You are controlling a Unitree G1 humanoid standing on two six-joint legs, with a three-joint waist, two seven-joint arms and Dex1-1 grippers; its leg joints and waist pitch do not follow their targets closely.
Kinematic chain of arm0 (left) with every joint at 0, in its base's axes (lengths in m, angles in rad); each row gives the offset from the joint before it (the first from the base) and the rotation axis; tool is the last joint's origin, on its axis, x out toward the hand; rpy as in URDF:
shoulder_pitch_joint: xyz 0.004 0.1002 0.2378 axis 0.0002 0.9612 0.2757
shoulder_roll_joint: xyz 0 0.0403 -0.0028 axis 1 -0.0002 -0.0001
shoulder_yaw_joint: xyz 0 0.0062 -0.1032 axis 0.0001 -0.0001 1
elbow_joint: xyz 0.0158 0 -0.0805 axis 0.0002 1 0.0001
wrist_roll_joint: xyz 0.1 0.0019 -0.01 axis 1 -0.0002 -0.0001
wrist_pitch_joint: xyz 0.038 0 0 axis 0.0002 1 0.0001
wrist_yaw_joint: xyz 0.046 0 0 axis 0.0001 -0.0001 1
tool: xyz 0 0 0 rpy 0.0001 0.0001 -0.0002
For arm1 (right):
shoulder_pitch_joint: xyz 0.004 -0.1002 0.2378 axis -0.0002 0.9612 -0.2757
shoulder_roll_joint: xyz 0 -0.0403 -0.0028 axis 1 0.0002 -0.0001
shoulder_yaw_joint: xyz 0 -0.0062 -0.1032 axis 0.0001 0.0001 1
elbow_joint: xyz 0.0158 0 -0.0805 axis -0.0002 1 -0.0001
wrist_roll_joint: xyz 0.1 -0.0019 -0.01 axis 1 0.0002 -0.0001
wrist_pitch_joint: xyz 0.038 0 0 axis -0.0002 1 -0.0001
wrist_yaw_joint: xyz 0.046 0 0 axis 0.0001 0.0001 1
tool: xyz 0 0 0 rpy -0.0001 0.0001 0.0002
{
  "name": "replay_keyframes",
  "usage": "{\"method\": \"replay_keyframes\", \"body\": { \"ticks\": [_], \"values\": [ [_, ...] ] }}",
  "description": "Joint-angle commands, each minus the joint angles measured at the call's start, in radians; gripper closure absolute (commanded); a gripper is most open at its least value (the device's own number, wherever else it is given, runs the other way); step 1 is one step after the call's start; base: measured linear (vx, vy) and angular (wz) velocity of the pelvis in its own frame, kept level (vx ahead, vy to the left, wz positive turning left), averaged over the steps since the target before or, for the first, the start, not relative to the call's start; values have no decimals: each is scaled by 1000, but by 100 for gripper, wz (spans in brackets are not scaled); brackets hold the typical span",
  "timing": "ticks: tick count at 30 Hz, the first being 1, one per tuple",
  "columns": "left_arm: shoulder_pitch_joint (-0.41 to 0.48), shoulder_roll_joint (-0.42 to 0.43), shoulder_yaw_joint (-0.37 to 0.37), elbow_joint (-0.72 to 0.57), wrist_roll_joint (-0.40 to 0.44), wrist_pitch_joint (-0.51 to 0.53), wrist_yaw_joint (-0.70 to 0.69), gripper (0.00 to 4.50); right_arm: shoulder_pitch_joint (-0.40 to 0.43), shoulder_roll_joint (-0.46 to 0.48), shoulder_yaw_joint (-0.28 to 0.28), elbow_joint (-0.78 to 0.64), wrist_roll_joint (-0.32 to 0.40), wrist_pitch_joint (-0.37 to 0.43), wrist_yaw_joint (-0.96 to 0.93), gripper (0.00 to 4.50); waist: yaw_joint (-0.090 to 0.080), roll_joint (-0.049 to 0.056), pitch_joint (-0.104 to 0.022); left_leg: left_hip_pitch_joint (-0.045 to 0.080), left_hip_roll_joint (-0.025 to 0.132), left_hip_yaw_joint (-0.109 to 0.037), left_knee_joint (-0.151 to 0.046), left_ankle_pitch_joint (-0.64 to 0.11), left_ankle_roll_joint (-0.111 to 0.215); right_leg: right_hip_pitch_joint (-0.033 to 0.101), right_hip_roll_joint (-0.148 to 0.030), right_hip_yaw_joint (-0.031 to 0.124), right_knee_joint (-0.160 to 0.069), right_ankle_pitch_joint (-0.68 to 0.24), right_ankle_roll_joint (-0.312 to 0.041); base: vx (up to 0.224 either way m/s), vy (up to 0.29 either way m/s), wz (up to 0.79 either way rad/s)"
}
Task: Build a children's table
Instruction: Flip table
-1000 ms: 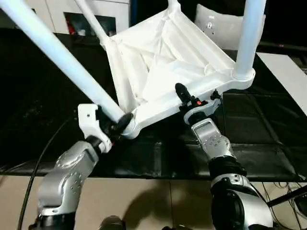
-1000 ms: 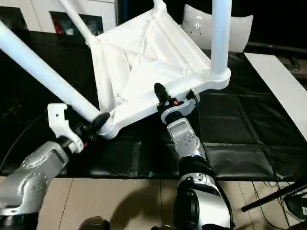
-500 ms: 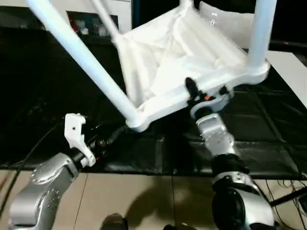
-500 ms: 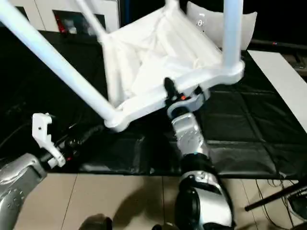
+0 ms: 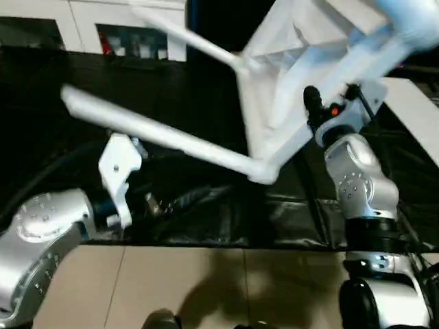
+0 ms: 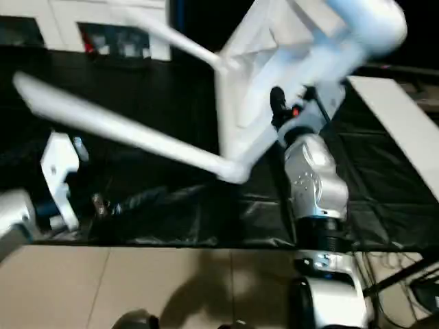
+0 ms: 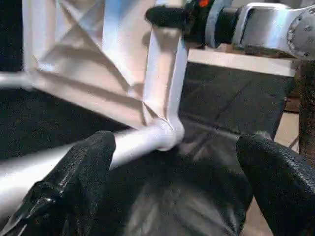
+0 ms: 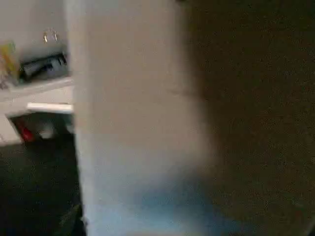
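Note:
The children's table (image 5: 302,62) is white and tipped on its side above the black mat, ribbed underside facing me. One long leg (image 5: 158,130) runs left from the low corner socket (image 5: 264,171). A second leg (image 5: 192,38) points left higher up. My right gripper (image 5: 321,115) is shut on the top's rim, one black finger (image 7: 167,14) lying across it. In the left wrist view, my left gripper (image 7: 174,162) is open wide, its fingers (image 7: 74,182) either side of the socket's end without touching it. The left forearm (image 5: 41,233) is low at the left.
A black mat (image 5: 206,82) covers the work surface, with beige floor (image 5: 206,288) in front of it. A white cabinet (image 5: 103,27) stands at the back left. A flat white board (image 5: 418,110) lies at the right, with cables (image 5: 422,264) near the right arm's base.
My left gripper has let go of the corner socket, opened and drawn back to the left. The right gripper has swung the table up and to the right, so the legs now point left.

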Motion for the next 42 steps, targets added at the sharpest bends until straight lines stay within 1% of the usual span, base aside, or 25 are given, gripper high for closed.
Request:
{"method": "replay_keyframes", "body": {
  "ticks": [1,3,5,8,10,11,12,14,15,16,17,19,20,22,23,25,27,30,31,32,34,36,37,40,42],
  "values": [
    [-16,17,13,-18,0,15,13,0,28,-23,29,-16,-46,78,-23,256,-8,10,-70,9,55,-23,-77,-237,-61,42,-94,79,-102,-377,-17,0,0,0],
    [-38,38,9,-14,24,10,12,0,29,-53,73,-42,-93,137,-34,256,-9,6,-69,12,56,-25,-79,-251,-63,39,-91,77,-104,-399,-4,0,0,0],
    [-73,54,5,-9,47,6,18,0,30,-70,105,-71,-120,184,-46,256,-8,10,-70,17,56,-25,-78,-261,-68,34,-89,78,-105,-395,0,0,0,0],
    [-136,61,-4,-5,82,-5,46,0,32,-57,110,-114,-103,234,-45,256,-7,3,-71,26,59,-28,-81,-310,-82,31,-92,76,-108,-421,5,0,0,0],
    [-152,74,-18,-5,109,-22,47,0,33,-55,116,-120,-109,246,-47,256,-8,3,-72,24,60,-30,-82,-315,-88,33,-94,76,-106,-414,4,0,0,0],
    [-155,79,-22,-5,117,-27,47,0,33,-54,117,-121,-109,248,-47,222,-8,-1,-74,23,61,-31,-83,-314,-90,35,-94,76,-106,-408,7,0,0,0],
    [-189,109,-58,5,190,-81,46,0,33,-48,128,-118,-111,277,-48,188,-10,-9,-76,20,61,-32,-83,-298,-90,37,-93,76,-105,-389,8,0,0,0],
    [-226,125,-83,20,244,-114,55,0,32,-49,145,-116,-114,307,-39,185,-8,-5,-76,22,60,-30,-82,-288,-97,34,-95,79,-102,-378,17,0,0,0],
    [-254,129,-95,33,274,-139,63,0,32,-48,154,-117,-117,320,-37,178,-12,-8,-75,19,61,-32,-84,-291,-100,38,-94,77,-102,-378,17,0,0,0],
    [-273,129,-101,42,292,-157,68,0,32,-46,158,-116,-120,322,-37,166,-11,-17,-76,21,61,-31,-84,-294,-98,36,-93,76,-107,-388,24,0,0,0],
    [-330,115,-106,60,326,-219,80,0,36,-42,166,-104,-137,306,-46,146,-13,-13,-79,19,61,-33,-83,-296,-105,39,-97,76,-102,-388,20,0,0,0],
    [-385,95,-113,69,352,-303,70,0,47,-46,178,-81,-168,280,-64,141,-12,-15,-81,23,61,-32,-80,-300,-109,35,-100,76,-107,-398,19,0,0,0],
    [-394,91,-120,72,365,-345,64,0,52,-49,181,-72,-182,269,-72,133,-14,-18,-80,15,64,-37,-83,-290,-113,43,-104,74,-106,-387,15,0,0,0],
    [-396,99,-136,78,400,-398,69,0,64,-56,194,-49,-217,226,-87,110,-17,-23,-81,15,63,-33,-80,-283,-116,40,-104,76,-102,-363,6,0,0,0],
    [-398,110,-148,87,432,-438,73,0,69,-57,197,-27,-234,185,-94,96,-19,-19,-82,14,63,-33,-78,-276,-115,39,-105,77,-98,-357,5,0,0,0],
    [-400,119,-156,101,466,-477,84,0,74,-55,197,-1,-242,134,-91,77,-21,-22,-83,12,61,-31,-76,-267,-110,40,-102,77,-99,-354,8,0,0,0],
    [-421,115,-154,146,530,-556,133,0,77,-47,196,40,-253,60,-99,77,-22,-16,-83,10,62,-32,-77,-261,-107,39,-101,76,-97,-327,-4,0,0,0],
    [-443,129,-144,202,626,-684,189,0,77,-29,187,64,-244,29,-100,77,-26,-15,-87,8,62,-33,-75,-251,-104,44,-99,76,-90,-267,-23,0,0,0],
    [-443,129,-144,202,626,-684,189,0,77,-29,187,64,-244,29,-100,77,-26,-15,-87,8,62,-33,-75,-251,-104,44,-99,76,-90,-267,-23,0,0,0],
    [-448,127,-139,223,657,-755,201,0,77,-21,178,76,-233,13,-92,77,-27,-12,-86,7,63,-34,-75,-250,-102,45,-99,77,-88,-257,-28,0,0,0],
    [-443,125,-140,238,659,-794,198,0,72,-14,172,90,-230,-2,-90,77,-28,-13,-87,10,65,-33,-75,-255,-104,44,-100,77,-86,-250,-39,0,0,0],
    [-420,128,-156,249,641,-809,165,0,68,-8,168,96,-227,-9,-89,101,-27,-9,-86,12,66,-33,-77,-272,-106,41,-102,77,-85,-246,-57,0,0,0],
    [-398,137,-173,268,654,-847,159,0,61,0,164,111,-225,-30,-81,101,-25,-1,-85,13,65,-35,-77,-277,-108,41,-103,77,-85,-245,-62,0,0,0],
    [-405,117,-161,287,682,-909,219,0,57,-1,165,123,-231,-47,-80,135,-26,-2,-84,17,66,-34,-78,-311,-108,37,-102,77,-88,-265,-71,0,0,0],
    [-421,108,-157,301,708,-959,257,0,60,-1,167,117,-233,-43,-82,153,-24,-4,-84,14,68,-36,-80,-305,-105,41,-103,77,-87,-254,-73,0,0,0]
  ]
}}
